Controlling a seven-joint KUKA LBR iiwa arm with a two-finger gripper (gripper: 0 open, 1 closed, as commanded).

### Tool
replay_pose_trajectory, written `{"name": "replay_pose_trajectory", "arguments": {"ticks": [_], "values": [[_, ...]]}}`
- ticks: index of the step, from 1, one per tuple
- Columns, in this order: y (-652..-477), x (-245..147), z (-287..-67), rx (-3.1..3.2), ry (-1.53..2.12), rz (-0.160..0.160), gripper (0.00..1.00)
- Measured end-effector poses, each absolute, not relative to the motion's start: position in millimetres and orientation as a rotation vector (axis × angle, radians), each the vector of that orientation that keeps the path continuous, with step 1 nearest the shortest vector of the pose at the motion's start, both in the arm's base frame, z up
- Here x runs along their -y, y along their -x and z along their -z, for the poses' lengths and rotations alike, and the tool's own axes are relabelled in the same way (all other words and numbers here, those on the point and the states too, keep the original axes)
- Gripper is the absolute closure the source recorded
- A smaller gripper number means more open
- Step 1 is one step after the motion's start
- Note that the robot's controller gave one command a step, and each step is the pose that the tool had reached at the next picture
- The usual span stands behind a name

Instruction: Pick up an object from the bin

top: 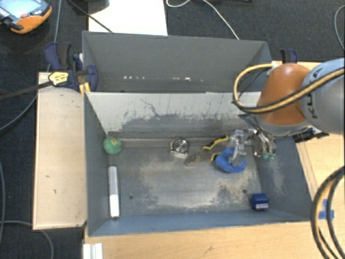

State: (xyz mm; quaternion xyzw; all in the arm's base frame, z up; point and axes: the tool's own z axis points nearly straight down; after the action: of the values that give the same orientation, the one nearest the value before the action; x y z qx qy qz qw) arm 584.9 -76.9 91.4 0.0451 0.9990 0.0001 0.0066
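My gripper (238, 149) hangs low at the right back of the bin, its fingers reaching down onto a floppy blue thing (230, 164) that lies on the floor just below them. A thin yellow curved piece (214, 143) lies just left of the gripper. Farther left sits a small shiny metal thing (179, 147). Whether the fingers close on the blue thing is hidden by the gripper's own parts.
A green ball (112, 145) rests at the left wall. A white marker pen (114, 191) lies along the front left. A small blue block (259, 202) sits at the front right corner. The arm with its orange cover and cables comes in from the right.
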Motion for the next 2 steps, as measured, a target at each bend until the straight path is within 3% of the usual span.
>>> {"name": "replay_pose_trajectory", "arguments": {"ticks": [1, 2], "values": [[-580.1, 86.2, -75.7, -3.122, -0.069, -0.007, 1.00], [-583.7, 73.3, -76.3, -3.107, 0.216, 0.009, 1.00]]}}
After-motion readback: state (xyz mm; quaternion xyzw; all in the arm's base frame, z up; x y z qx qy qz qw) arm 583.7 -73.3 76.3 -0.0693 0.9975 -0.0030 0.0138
